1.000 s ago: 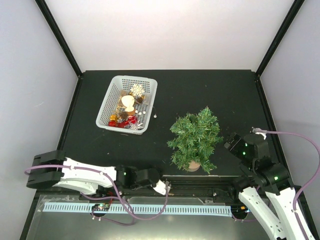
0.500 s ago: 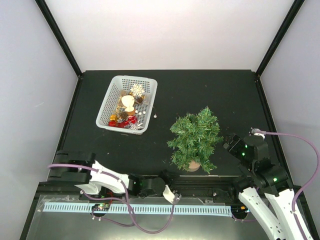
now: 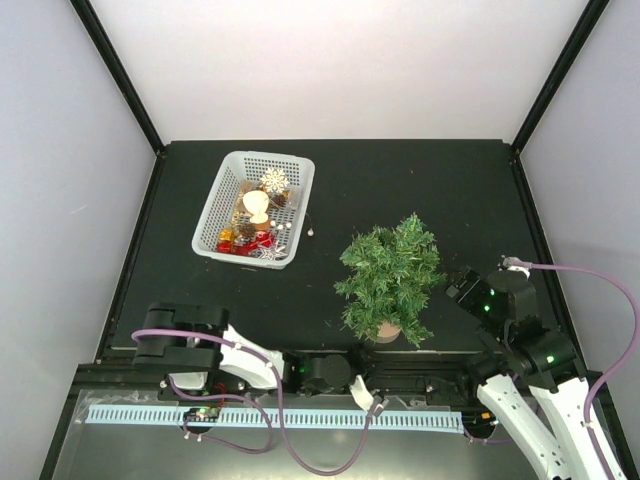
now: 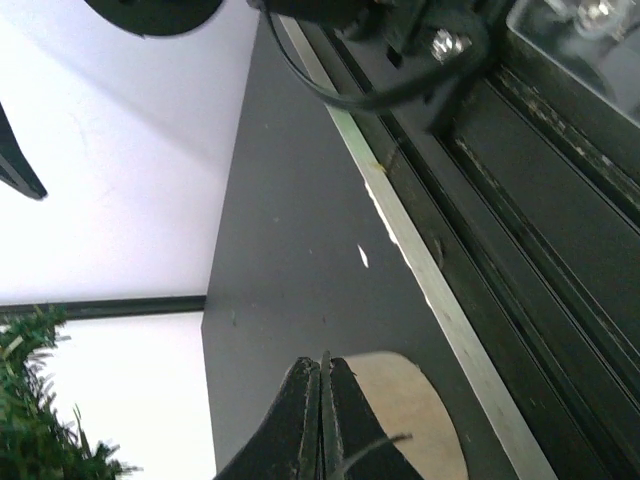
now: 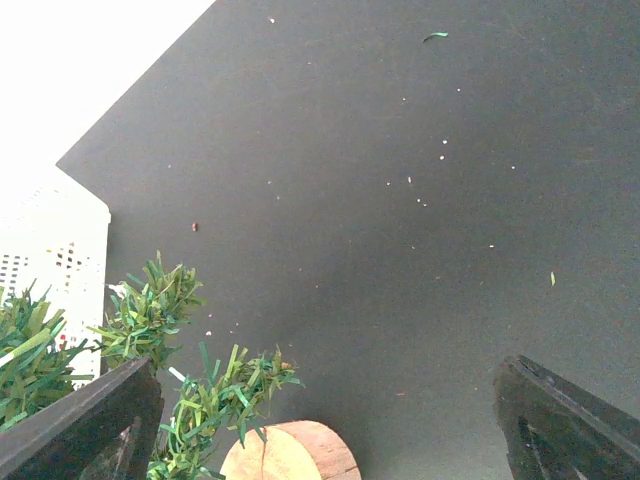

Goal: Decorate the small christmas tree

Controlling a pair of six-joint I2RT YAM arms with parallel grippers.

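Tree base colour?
The tree base is tan, bare wood, clearest in the right wrist view.

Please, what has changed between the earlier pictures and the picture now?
The left gripper, shut all the while, slid to the right along the near edge of the table, and its arm swung in behind it. The right gripper shifted only slightly and stays open beside the tree. The tree and the basket did not move.

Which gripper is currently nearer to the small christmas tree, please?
Right. The right gripper stands open, close beside the right side of the small christmas tree; the left gripper is shut, farther off at the near edge in front of it.
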